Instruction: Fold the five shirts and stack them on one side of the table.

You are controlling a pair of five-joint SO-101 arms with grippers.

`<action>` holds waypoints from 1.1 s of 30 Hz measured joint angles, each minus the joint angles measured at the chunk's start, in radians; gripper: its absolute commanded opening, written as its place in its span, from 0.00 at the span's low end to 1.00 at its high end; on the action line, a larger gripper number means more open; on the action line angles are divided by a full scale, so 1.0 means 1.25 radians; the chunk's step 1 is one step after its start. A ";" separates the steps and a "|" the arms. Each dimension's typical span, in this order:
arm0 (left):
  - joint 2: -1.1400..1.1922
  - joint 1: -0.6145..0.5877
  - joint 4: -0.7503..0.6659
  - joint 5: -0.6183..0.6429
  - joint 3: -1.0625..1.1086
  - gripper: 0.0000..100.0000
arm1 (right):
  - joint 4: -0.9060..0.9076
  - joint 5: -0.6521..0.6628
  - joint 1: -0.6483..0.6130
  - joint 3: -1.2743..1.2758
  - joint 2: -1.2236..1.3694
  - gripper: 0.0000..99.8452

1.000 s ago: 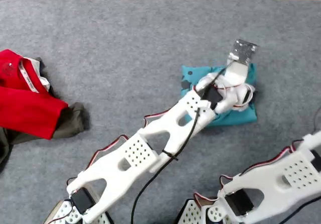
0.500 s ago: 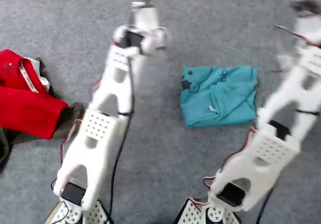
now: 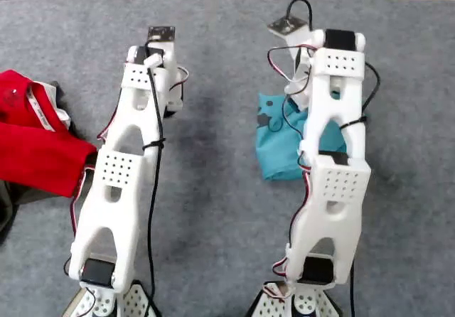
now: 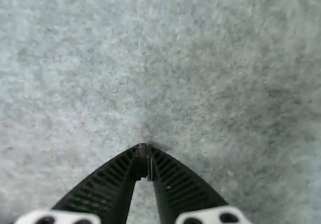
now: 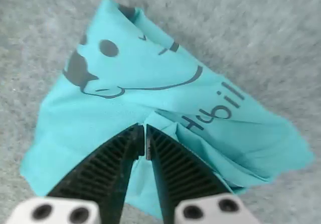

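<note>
Hovering closed and empty, the left tool (image 4: 146, 156) is over grey counter (image 3: 227, 40) and the right tool (image 5: 144, 139) over the one folded teal shirt (image 5: 150, 91), while the red shirt (image 3: 32, 146) and a dark garment (image 3: 103, 169) beneath it lie unfolded near the counter's left edge.

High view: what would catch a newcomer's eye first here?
Two white arms, left and right, stretch side by side up the grey table. The right gripper, shut, is over a folded teal shirt with a cartoon face, right of centre. At the left edge a red shirt lies crumpled on a darker garment.
</note>
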 measured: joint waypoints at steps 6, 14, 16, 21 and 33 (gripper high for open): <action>0.080 0.004 0.011 0.000 -0.117 0.03 | -0.001 -0.009 -0.001 0.006 0.064 0.01; 0.147 0.004 0.015 0.000 -0.234 0.03 | 0.000 -0.009 0.004 0.010 0.098 0.01; 0.147 0.004 0.015 0.000 -0.234 0.03 | 0.004 -0.009 0.021 0.010 0.110 0.01; 0.147 0.004 0.015 0.000 -0.234 0.03 | 0.018 -0.009 0.093 0.011 0.119 0.01; 0.147 0.004 0.015 0.000 -0.234 0.03 | 0.023 -0.009 0.334 0.238 -0.049 0.01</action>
